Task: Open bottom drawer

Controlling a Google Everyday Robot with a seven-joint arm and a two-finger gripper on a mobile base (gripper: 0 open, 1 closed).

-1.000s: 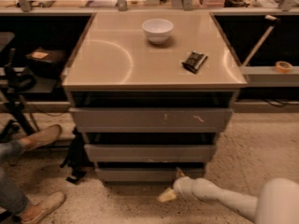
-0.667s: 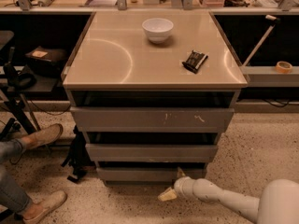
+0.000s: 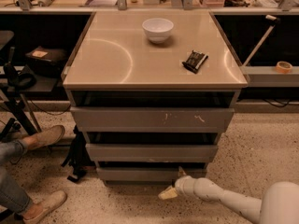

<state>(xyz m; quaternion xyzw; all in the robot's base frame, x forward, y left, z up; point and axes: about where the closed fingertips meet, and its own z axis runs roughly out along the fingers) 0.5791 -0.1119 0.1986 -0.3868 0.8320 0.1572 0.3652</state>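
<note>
Your bottom drawer [image 3: 140, 174] sits just above and to the left of the fingers [image 3: 166, 193], the lowest of the three grey fronts. Over the last second it has not moved. Its front stands in the same place under the middle drawer front [image 3: 150, 152], with only a thin dark gap above it, so I judge it still shut or nearly so.

The gripper [image 3: 173, 183] has not shifted either. It stays low near the floor at the drawer's right lower corner. Its fingers look spread and hold nothing. One tip points up, close against the front's upper edge, and the other lies lower and to the left over the floor. I cannot tell whether the upper tip actually touches the front.

So the pull has not begun. With no handle, you will probably need a fingertip hooked on an edge of that front before you draw back.

Higher above the fingers is the scratched top drawer front [image 3: 152, 118]. On the cabinet top [image 3: 117, 55] are a white bowl [image 3: 158, 29] and a small black object [image 3: 195, 60]. Far left of the fingers a person's shoe [image 3: 45, 136] rests on the floor, well clear of the drawer's path.
</note>
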